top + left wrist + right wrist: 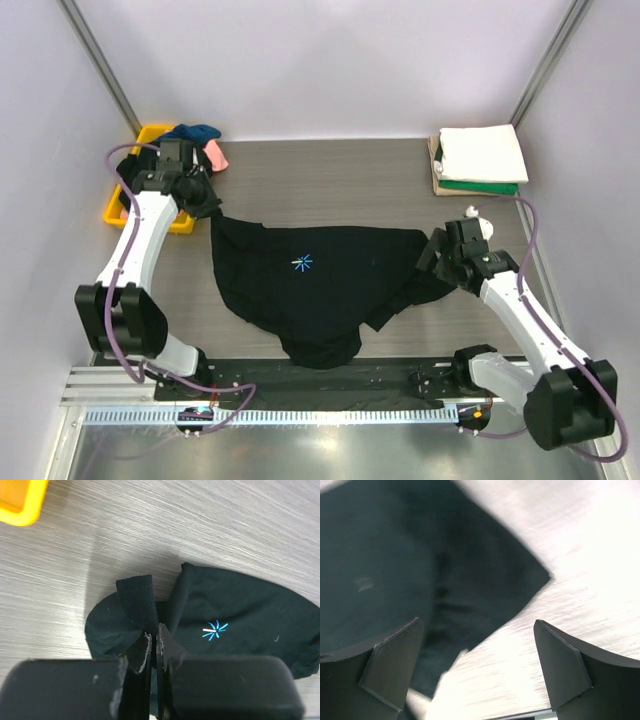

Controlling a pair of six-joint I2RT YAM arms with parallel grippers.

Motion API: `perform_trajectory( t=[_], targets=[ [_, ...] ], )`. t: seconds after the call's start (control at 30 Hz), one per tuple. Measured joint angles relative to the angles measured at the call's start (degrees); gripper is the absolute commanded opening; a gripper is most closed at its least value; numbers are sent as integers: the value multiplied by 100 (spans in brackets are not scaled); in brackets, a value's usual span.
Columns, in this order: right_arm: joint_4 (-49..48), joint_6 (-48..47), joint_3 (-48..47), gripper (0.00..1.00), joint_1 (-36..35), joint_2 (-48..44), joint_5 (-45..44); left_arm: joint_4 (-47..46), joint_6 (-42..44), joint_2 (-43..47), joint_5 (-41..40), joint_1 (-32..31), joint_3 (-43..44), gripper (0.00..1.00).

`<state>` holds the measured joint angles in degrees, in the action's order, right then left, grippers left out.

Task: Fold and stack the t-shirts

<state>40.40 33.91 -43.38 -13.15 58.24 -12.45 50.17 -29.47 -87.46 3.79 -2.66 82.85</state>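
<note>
The large black t-shirt [320, 285] with a light-blue starburst mark [302, 264] lies crumpled across the middle of the table. My left gripper [205, 205] is shut on its upper left corner; in the left wrist view the jaws pinch a strip of black cloth [137, 605] with the starburst [215, 629] to the right. My right gripper [435, 252] is open at the shirt's right edge; in the right wrist view the black cloth [420, 565] lies under and ahead of the left finger [390, 665], and bare table lies between the fingers. A stack of folded white, green and tan shirts [482, 158] sits far right.
A yellow tray [142, 195] stands at the far left edge, with blue [195, 131] and pink [216, 155] cloth by it; its corner shows in the left wrist view [20, 500]. A black rail [330, 375] runs along the near edge between the arm bases.
</note>
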Motion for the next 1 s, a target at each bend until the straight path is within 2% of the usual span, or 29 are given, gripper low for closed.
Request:
perform_trajectory(
  t=[0.23,0.33,0.47,0.63,0.67,0.73,0.77,0.8,1.0],
  targets=[
    [-822,260,1165,87,1816,74,920,-278,-15,911,87,4,-944,0],
    [-1147,334,1307,87,2059,98,1141,-402,-31,1222,192,2,-1353,0],
    [-1698,391,1467,81,2087,387,1335,-457,-26,1519,247,4,-1727,0],
    [-2334,442,1598,61,2090,748,1471,-525,-26,1641,308,4,-1954,0],
    [-2444,446,1617,44,2090,774,1473,-542,-26,1641,326,4,-1963,0],
    [-2594,444,1652,27,2090,826,1478,-584,-26,1641,354,4,-1965,0],
    [-2629,457,1685,4,2090,841,1484,-603,-26,1641,365,4,-1965,0],
    [-2643,450,1729,1,2090,846,1493,-621,-28,1641,382,4,-1965,0],
    [-2229,553,1604,1,2092,227,1611,-531,-142,1659,417,4,-1770,0]
  ],
)
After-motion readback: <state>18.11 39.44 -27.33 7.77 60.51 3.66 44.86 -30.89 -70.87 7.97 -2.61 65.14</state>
